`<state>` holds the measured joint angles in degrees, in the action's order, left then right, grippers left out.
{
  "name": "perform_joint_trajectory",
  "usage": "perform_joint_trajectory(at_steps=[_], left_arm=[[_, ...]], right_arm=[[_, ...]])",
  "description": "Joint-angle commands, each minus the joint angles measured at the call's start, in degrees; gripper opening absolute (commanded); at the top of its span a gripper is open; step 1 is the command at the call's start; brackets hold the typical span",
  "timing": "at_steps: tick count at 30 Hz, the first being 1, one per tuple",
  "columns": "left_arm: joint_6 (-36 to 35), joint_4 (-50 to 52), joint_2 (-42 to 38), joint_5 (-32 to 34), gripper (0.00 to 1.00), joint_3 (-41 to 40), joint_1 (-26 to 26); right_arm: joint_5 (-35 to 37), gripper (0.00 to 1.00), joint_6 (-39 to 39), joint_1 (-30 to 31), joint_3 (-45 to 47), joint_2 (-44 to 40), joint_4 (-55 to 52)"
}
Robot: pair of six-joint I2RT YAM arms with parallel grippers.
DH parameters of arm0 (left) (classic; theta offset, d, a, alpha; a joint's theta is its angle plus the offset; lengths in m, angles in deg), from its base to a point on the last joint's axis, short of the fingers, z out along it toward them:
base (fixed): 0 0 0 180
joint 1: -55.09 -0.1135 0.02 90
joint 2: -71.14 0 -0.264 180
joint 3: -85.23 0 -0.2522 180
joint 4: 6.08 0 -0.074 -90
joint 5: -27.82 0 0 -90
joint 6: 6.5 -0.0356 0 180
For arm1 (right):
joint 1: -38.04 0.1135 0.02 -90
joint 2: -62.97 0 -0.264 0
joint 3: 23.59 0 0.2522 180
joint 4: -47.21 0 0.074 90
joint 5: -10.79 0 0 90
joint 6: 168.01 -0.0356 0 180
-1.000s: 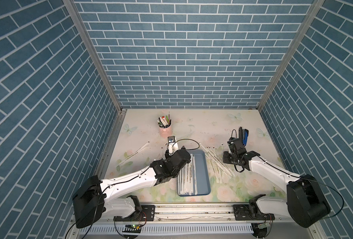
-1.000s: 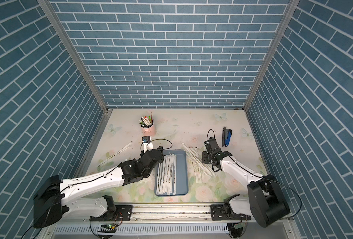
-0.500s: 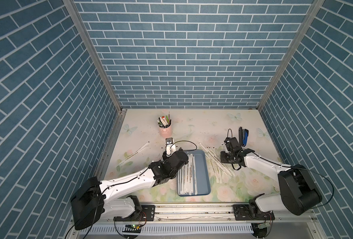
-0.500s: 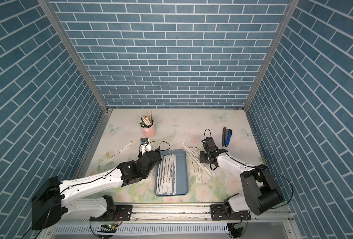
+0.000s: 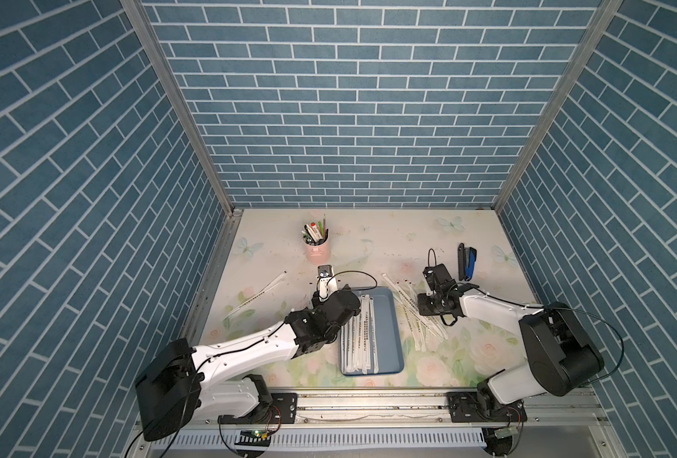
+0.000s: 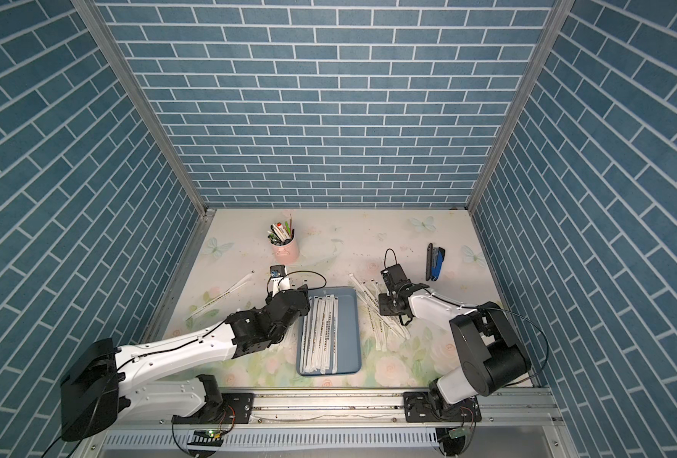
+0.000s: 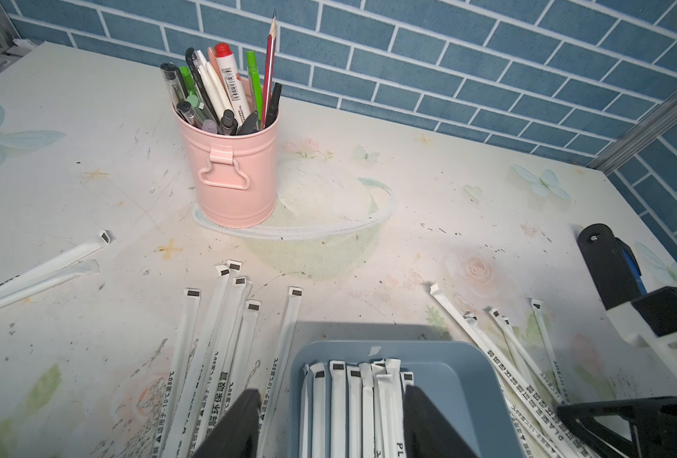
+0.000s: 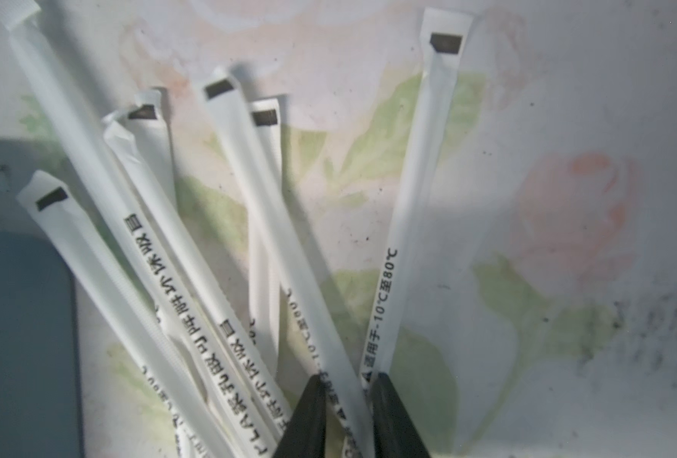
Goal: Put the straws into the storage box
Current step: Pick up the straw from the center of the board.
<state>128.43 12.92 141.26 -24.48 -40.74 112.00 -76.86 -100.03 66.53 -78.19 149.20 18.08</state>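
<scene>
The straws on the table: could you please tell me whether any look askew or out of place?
Yes. Those in the storage box lie neatly parallel, but the loose straws to its right are fanned and crossing one another, and two strays lie alone, well off to its left.

We are looking at a robot laboratory cell, not a real office. Blue brick-printed panels [image 5: 329, 119] between aluminium posts [image 5: 186, 119] are closing it on three sides. A left arm [image 5: 245, 349] and a right arm [image 5: 491, 313] are standing on a metal rail [image 5: 368, 406] with bare wiring. A flowery surface [image 5: 388, 246] is carrying staged desk things: a pink pen cup [image 5: 319, 250] and a stapler [image 5: 467, 263].
</scene>
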Motion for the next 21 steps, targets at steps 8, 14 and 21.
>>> perform_joint_trajectory(at_steps=[8, 14, 21], left_arm=[[-0.14, -1.19, 1.41, -0.87, 0.61, -0.59, -0.32], [0.02, -1.29, 1.94, -1.05, 0.61, -0.18, -0.44], [1.41, -1.42, -0.22, -2.91, 0.61, -1.87, -2.11]], right_arm=[[2.53, 0.1, 3.47, 1.55, -1.91, -2.13, -4.2], [3.55, 0.1, 3.52, 2.35, -3.54, -5.73, -8.25], [3.52, 0.1, -2.03, 5.84, -4.67, -9.23, -9.89]])
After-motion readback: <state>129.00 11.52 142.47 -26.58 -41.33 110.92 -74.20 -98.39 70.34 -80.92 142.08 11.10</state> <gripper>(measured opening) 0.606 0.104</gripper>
